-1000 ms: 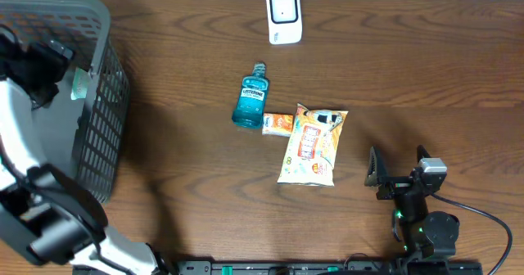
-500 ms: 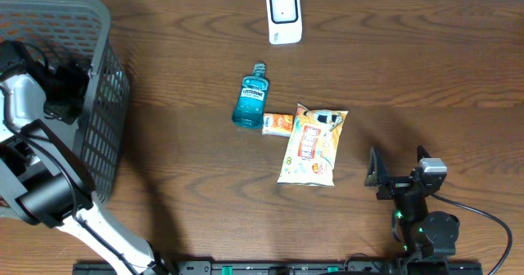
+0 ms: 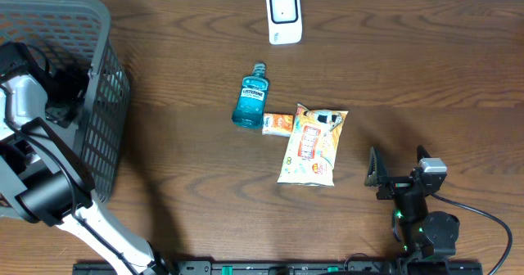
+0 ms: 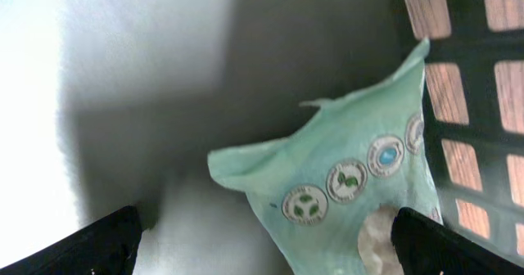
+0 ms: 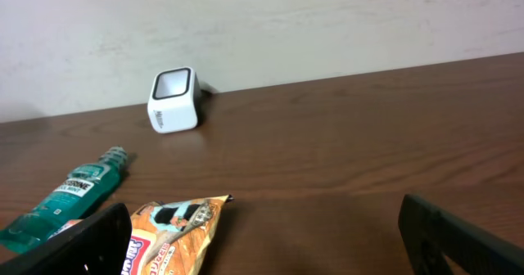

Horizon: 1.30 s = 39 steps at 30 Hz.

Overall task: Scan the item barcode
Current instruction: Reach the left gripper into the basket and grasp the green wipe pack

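Observation:
My left gripper (image 4: 266,252) is inside the grey basket (image 3: 98,29), open, and hangs just above a mint-green pouch (image 4: 352,177) with round printed seals. The pouch leans against the basket's mesh wall, and its lower part lies between my fingertips (image 4: 98,246), untouched. No barcode shows on it. In the overhead view this gripper (image 3: 70,87) sits by the basket's right wall. The white barcode scanner (image 3: 284,16) stands at the table's far edge, also in the right wrist view (image 5: 173,101). My right gripper (image 3: 397,170) rests open near the front right edge, holding nothing.
A blue mouthwash bottle (image 3: 250,97), a small orange packet (image 3: 277,124) and an orange snack bag (image 3: 311,146) lie mid-table, between the scanner and my right gripper. The basket's tall mesh wall (image 4: 475,103) is close on the left gripper's right side.
My left arm has swung right and down into the basket towards its right wall, then settled. The right arm and the items on the table have not moved.

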Motion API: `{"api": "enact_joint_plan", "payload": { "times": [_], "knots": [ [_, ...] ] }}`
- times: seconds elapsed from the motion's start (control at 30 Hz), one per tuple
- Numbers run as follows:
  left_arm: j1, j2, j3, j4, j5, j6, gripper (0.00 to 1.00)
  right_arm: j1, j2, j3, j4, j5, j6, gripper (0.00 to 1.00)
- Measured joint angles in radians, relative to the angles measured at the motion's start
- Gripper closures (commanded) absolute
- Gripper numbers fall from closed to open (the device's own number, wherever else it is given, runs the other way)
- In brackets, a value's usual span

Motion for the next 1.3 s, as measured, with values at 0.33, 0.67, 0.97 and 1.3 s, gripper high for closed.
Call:
{"api": "enact_joint_plan", "payload": {
  "times": [0.33, 0.67, 0.97, 1.3],
  "knots": [
    [-0.002, 0.000, -0.011, 0.044, -0.025, 0.025, 0.02, 0.000, 0.000, 0.000, 0.000, 0.000, 0.000, 0.01],
    [-0.022, 0.009, -0.010, 0.060, -0.048, 0.036, 0.38, 0.000, 0.000, 0.000, 0.000, 0.000, 0.000, 0.01],
    [-0.058, 0.037, 0.010, 0.084, -0.014, 0.082, 0.93, 0.000, 0.000, 0.000, 0.000, 0.000, 0.000, 0.01],
    [-0.014, 0.007, 0.002, -0.003, 0.011, 0.150, 0.93, 0.000, 0.000, 0.000, 0.000, 0.000, 0.000, 0.01]
  ]
}}
